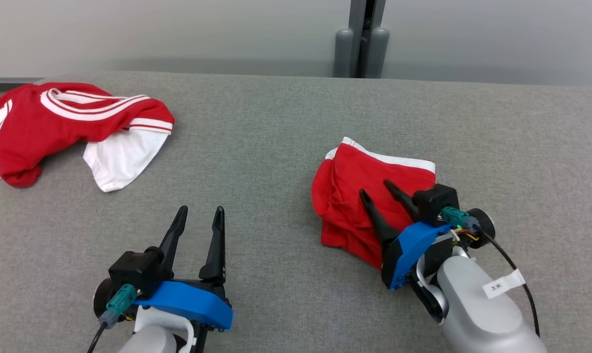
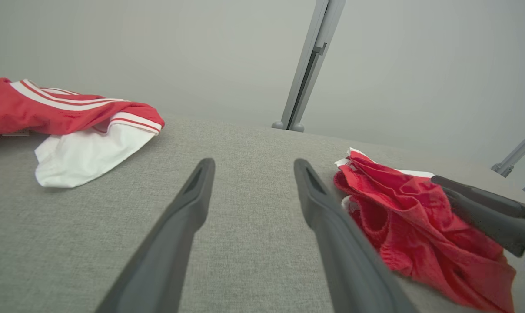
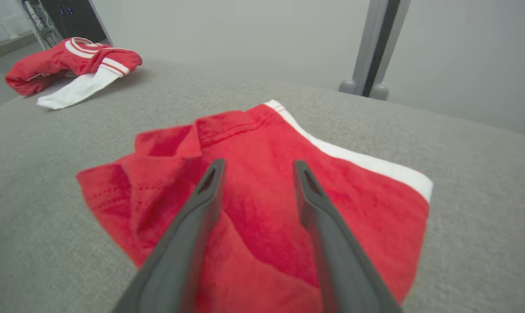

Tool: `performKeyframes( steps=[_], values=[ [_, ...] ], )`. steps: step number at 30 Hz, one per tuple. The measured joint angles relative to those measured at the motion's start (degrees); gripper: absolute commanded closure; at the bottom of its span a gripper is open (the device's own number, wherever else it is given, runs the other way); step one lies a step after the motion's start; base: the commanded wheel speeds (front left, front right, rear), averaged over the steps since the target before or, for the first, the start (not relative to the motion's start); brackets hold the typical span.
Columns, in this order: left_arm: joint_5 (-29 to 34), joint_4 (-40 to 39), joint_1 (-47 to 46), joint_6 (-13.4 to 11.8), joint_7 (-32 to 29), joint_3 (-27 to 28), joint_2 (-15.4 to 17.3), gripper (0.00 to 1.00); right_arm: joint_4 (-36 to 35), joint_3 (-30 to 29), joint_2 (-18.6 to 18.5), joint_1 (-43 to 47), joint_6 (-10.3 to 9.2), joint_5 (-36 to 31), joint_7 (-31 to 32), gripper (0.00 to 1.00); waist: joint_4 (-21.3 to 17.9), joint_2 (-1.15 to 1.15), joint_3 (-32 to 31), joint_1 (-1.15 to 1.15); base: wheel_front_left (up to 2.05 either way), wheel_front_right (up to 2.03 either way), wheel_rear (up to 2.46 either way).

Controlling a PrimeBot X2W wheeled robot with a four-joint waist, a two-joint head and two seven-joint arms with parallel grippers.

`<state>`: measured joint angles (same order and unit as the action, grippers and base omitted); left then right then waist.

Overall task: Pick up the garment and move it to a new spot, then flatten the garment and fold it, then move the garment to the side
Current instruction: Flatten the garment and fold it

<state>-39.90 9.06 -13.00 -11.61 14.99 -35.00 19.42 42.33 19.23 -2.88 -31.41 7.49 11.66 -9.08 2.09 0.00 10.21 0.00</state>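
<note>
folded red garment [image 1: 345,196] lies on the grey table [image 1: 276,147]. right gripper [image 1: 374,187] over it, fingers spread. left gripper [image 1: 201,209] also spread, clear of it.

Open lane through the middle
Shirt [image 1: 56,122] blocks ten o'clock, folded garment [image 1: 345,181] four o'clock; table [image 1: 257,162] between lies bare.

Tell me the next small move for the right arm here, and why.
Probably close the right gripper on the folded red garment to straighten it. Its jaws stand open with no cloth pinched between them, and the garment already lies folded on the table, off to the robot's right, but its rumpled left side still needs a grip to tidy it.
</note>
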Motion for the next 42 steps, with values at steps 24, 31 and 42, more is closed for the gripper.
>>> performKeyframes(
  steps=[24, 31, 42],
  values=[
    [4.2, 2.4, 0.0, 2.5, 0.0, 4.9, -2.7, 0.0, 1.0, 26.6, 0.1, -2.1, 0.0, 1.3, 0.2, 0.88, -0.4, 0.0, 0.2, 0.0, 0.0, 0.0, 0.0],
    [5.2, 3.0, 0.5, 3.2, 0.0, 6.1, -3.2, 0.0, -2.7, 24.8, 0.1, -1.2, 0.0, 2.3, -2.1, 0.76, -1.6, 0.0, -0.5, 0.0, 0.0, 0.0, 0.0],
    [9.0, 3.6, 1.0, 3.4, 0.0, 6.7, -3.0, 0.0, -8.3, 7.3, 0.1, 4.3, 0.0, 1.8, -5.1, 0.0, -3.0, 0.0, -3.4, 0.0, 0.0, 0.0, 0.0]
  ],
)
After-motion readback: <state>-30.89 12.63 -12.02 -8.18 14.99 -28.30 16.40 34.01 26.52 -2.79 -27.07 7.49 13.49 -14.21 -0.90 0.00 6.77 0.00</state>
